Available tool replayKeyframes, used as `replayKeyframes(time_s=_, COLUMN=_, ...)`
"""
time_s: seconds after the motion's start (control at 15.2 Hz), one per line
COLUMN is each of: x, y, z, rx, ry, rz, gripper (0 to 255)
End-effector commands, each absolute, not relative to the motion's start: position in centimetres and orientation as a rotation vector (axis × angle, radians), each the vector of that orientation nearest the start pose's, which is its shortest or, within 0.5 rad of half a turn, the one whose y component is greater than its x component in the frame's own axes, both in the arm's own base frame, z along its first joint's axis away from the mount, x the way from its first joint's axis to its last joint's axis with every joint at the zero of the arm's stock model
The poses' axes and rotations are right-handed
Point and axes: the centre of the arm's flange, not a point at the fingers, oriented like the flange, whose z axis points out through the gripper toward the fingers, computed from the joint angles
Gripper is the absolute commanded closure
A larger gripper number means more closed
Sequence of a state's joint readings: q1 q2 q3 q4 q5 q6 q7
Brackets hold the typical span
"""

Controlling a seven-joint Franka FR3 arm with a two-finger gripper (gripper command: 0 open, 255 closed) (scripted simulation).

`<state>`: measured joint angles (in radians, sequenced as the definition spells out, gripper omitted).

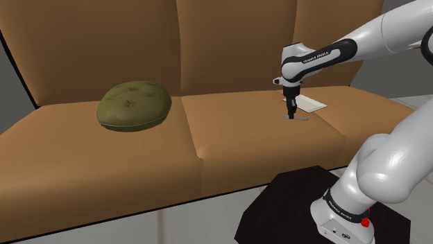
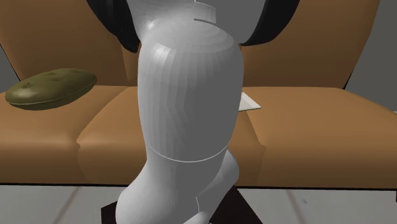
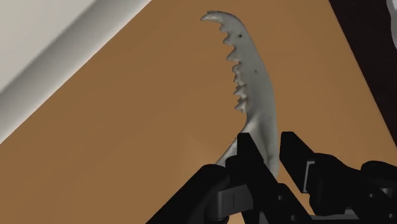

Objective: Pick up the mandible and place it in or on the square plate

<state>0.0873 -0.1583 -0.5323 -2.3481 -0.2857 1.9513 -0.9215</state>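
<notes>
Your all-black two-finger tool [image 1: 291, 112] points down at the seat of the brown sofa [image 1: 139, 152]. It is just beside the flat white square plate [image 1: 313, 105], on the plate's side toward the olive-green rounded lump [image 1: 134, 105].

In the wrist view the tool [image 3: 270, 145] is narrowed onto the pale grey, curved, toothed mandible [image 3: 251, 70]. Both black fingers [image 3: 249, 154] press the bone's blunt end between them. The serrated length runs away from the tool over bare sofa seat and ends in a pointed tip.

The mandible is off the plate, close beside it. You cannot tell from these views whether the bone is clear of the cushion or resting on it.

The plate lies flat on the sofa seat, and one corner of it [image 2: 249, 102] shows past the white arm [image 2: 184, 95] in the second exterior view. The olive-green lump sits on the same seat, well apart from the plate. The black stand [image 1: 284, 201] is in front of the sofa, on the plate's side.
</notes>
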Motion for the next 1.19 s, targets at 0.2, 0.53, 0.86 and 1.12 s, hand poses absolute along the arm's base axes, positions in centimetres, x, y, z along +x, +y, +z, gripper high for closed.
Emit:
replayKeyframes(time_s=0.2, x=40.2, y=-21.5, z=39.1, rx=-2.928, ry=-0.956, rz=0.473, gripper=255)
replayKeyframes(time_s=0.53, x=35.1, y=-24.9, z=40.0, rx=-2.819, ry=-1.203, rz=0.099, gripper=0)
replayKeyframes(time_s=0.86, x=31.1, y=-28.7, z=37.9, rx=-2.666, ry=-1.402, rz=-0.238, gripper=0)
replayKeyframes(time_s=1.12, x=31.3, y=-28.3, z=35.8, rx=-2.666, ry=-1.402, rz=-0.238, gripper=0)
